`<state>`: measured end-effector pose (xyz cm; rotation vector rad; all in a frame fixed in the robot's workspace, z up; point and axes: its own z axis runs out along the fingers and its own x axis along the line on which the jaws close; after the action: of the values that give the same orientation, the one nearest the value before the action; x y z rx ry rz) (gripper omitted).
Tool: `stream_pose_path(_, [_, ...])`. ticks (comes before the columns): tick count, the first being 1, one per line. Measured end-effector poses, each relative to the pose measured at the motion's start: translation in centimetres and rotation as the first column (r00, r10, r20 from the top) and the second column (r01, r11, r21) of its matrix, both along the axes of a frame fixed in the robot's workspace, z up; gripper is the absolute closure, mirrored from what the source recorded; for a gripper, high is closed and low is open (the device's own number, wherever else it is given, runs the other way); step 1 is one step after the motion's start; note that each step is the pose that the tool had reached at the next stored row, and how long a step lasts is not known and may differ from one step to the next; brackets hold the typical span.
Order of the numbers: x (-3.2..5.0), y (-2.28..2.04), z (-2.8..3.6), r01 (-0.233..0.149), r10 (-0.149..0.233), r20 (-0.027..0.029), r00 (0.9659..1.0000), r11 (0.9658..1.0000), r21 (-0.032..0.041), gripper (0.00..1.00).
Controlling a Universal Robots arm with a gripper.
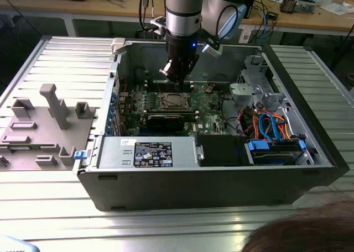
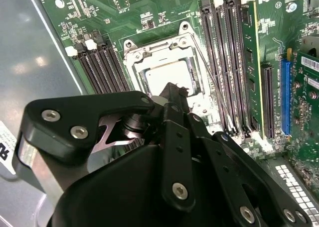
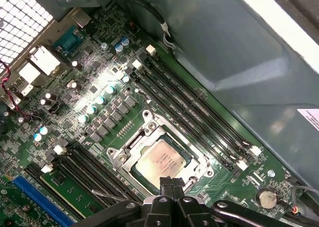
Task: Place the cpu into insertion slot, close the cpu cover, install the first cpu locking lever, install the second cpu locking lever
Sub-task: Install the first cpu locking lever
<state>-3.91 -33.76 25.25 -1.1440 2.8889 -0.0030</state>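
- Gripper (image 1: 172, 75) hangs inside the open computer case (image 1: 221, 180), low over the green motherboard (image 1: 207, 105), at the far edge of the socket in the exterior view.
- Fingers drawn together in both wrist views; nothing seen between them. Tip (image 3: 172, 183) sits just over one edge of the socket; whether it touches, cannot tell.
- cpu (image 3: 160, 160) lies flat in the socket, dull silvery top facing up; also seen past the black linkages in the second wrist view (image 2: 164, 77).
- cpu cover (image 2: 159, 53) is down around the chip, the chip's top showing through its square window.
- Thin wire lever (image 2: 214, 87) runs slanted along one side of the socket, beside the memory slots (image 2: 227, 62). Latched or free: cannot tell.
- Case stands on a ribbed metal table (image 1: 166, 224); a grey fixture (image 1: 52, 105) sits on it at the exterior view's left, right beside the case.
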Motion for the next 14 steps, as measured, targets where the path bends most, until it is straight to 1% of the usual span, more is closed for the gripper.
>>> stream_pose_path(14, [0.0,0.0,0.0,0.046,-0.046,0.0,0.999,0.999,0.0,0.89])
